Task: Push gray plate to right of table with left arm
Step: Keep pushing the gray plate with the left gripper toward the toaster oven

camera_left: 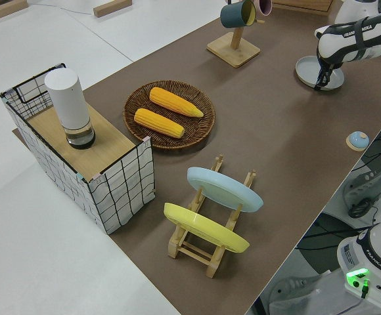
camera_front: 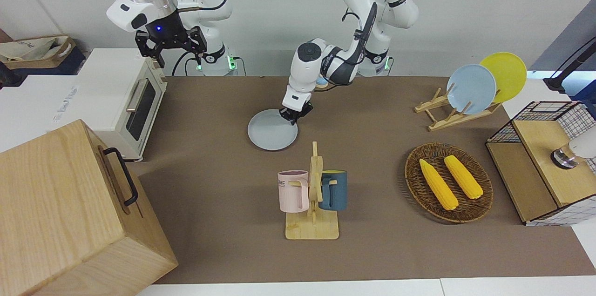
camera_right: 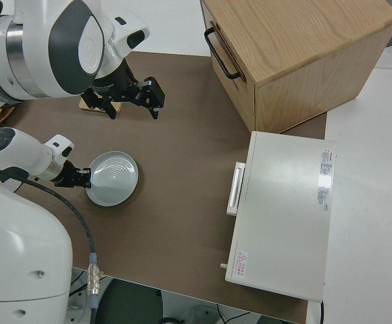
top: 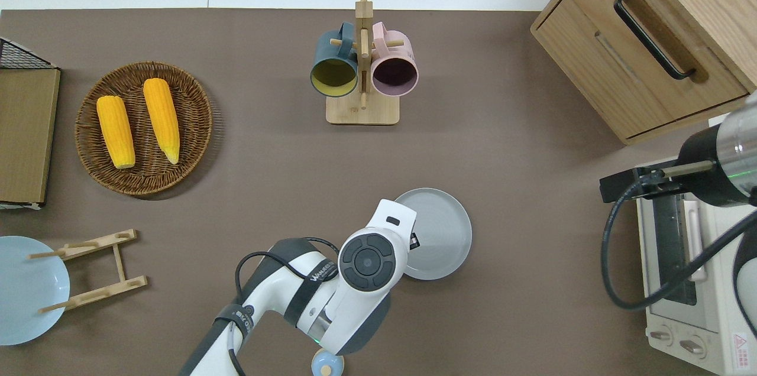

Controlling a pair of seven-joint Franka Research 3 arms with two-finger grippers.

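The gray plate (top: 442, 233) lies flat on the brown table (top: 520, 317), nearer to the robots than the mug rack. It also shows in the front view (camera_front: 270, 137), the left side view (camera_left: 312, 69) and the right side view (camera_right: 115, 179). My left gripper (top: 413, 240) is shut, with its tips down on the plate's edge toward the left arm's end. It shows in the front view (camera_front: 291, 119) and the right side view (camera_right: 81, 177) too. My right gripper (camera_front: 179, 56) is open and parked.
A mug rack (top: 362, 68) with a pink and a dark blue mug stands farther from the robots. A wooden cabinet (top: 644, 39) and a toaster oven (top: 692, 281) stand at the right arm's end. A corn basket (top: 145, 127), plate rack (camera_front: 458, 110) and wire crate (camera_front: 545, 156) stand at the left arm's end.
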